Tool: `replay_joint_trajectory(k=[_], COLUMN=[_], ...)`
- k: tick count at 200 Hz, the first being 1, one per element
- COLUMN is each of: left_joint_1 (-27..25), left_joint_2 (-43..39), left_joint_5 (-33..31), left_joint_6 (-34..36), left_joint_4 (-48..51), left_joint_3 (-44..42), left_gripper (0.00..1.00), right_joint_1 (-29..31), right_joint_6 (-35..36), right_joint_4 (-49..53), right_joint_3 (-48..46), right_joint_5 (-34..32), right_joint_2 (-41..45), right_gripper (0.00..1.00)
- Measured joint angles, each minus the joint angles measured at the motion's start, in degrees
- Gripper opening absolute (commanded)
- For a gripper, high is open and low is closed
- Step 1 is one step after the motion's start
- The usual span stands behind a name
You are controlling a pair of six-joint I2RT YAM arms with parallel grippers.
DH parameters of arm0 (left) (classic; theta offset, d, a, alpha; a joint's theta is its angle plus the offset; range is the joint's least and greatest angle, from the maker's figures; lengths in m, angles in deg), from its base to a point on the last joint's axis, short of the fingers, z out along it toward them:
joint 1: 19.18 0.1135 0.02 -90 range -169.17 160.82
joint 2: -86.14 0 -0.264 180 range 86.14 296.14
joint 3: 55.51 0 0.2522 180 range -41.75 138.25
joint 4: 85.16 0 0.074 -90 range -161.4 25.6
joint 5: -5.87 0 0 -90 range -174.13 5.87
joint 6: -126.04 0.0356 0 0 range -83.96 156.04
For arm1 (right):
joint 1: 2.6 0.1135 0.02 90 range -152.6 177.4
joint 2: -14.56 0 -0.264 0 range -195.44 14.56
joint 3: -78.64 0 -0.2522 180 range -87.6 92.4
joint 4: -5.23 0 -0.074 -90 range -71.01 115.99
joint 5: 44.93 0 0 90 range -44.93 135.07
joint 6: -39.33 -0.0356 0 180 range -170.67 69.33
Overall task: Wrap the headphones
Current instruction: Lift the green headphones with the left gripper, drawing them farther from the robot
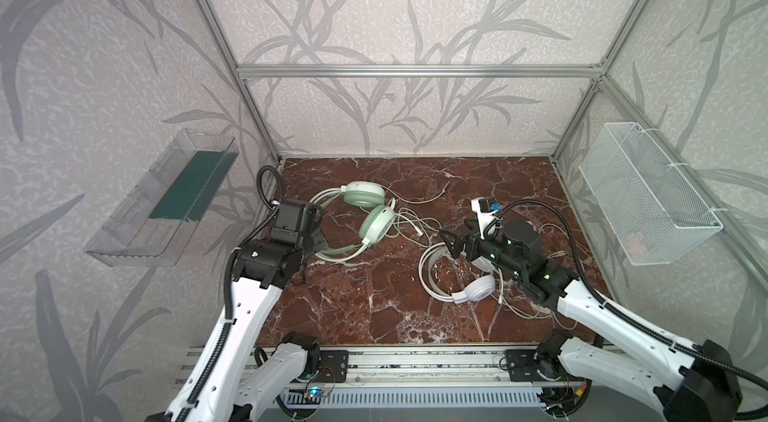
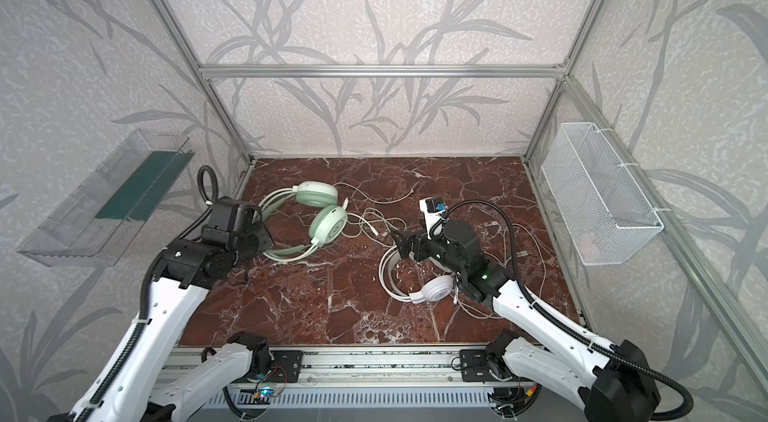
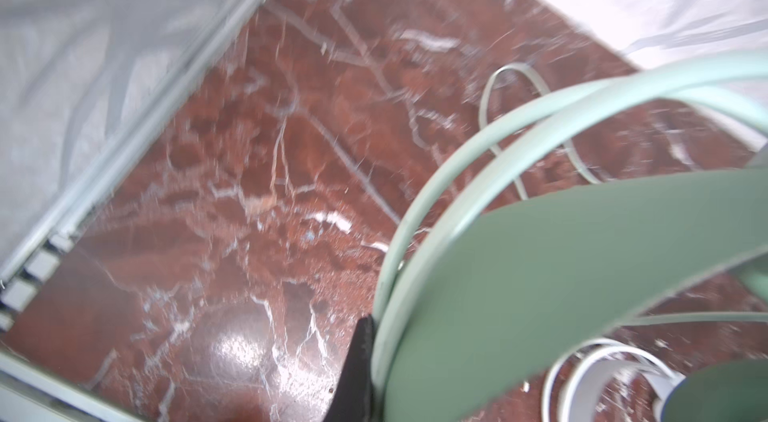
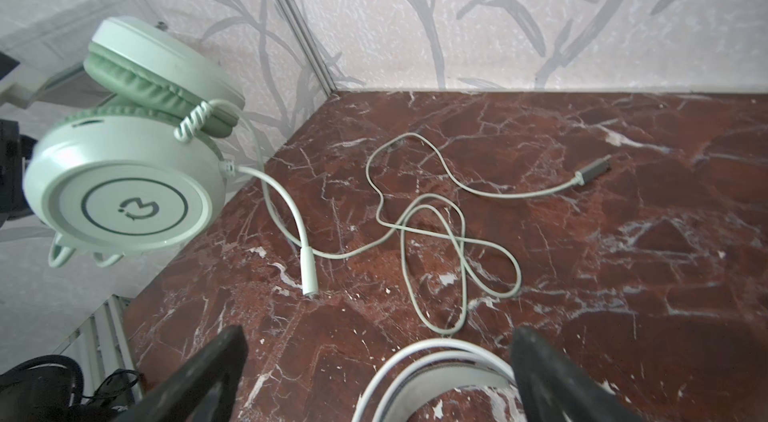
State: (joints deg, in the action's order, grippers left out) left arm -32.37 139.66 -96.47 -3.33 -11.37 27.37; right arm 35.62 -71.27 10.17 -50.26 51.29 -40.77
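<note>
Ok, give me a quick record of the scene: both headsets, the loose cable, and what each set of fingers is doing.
mint-green headset: left half of marble table
white headset: right half
mint cable: loose loops, unwrapped
left gripper: fingers shut on mint-green headset's band
right gripper: fingers open, over white headset's band
</note>
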Motion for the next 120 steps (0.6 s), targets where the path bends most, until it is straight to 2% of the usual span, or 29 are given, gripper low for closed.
replay_joint_trajectory(k=[35, 51, 89, 120], left_joint_1=[-0.57, -2.16, -4.39, -5.14], left_joint_2=[4.68, 5.86, 5.35, 4.96], left_joint_5=[4.85, 7.30, 14.49, 14.01], left_joint_6=[6.62, 9.18, 15.12, 16.50], left_joint_4=[3.43, 3.32, 4.13, 6.60], left_joint_3=[19.89, 25.59, 28.37, 29.05], left_gripper=[0.00, 0.00, 0.00, 0.00], right_joint_1=[0.11, 0.11, 0.15, 0.22], right_joint_6=[0.94, 1.20, 2.69, 3.56], right_joint_4=[-1.49, -1.92, -5.31, -12.31], right_joint_3=[1.40, 2.19, 1.77, -2.97], right_joint_5=[2.67, 3.52, 4.59, 6.49], right_joint_2=[1.33, 1.84, 4.42, 5.97], right_gripper=[0.99, 0.99, 0.99, 0.99])
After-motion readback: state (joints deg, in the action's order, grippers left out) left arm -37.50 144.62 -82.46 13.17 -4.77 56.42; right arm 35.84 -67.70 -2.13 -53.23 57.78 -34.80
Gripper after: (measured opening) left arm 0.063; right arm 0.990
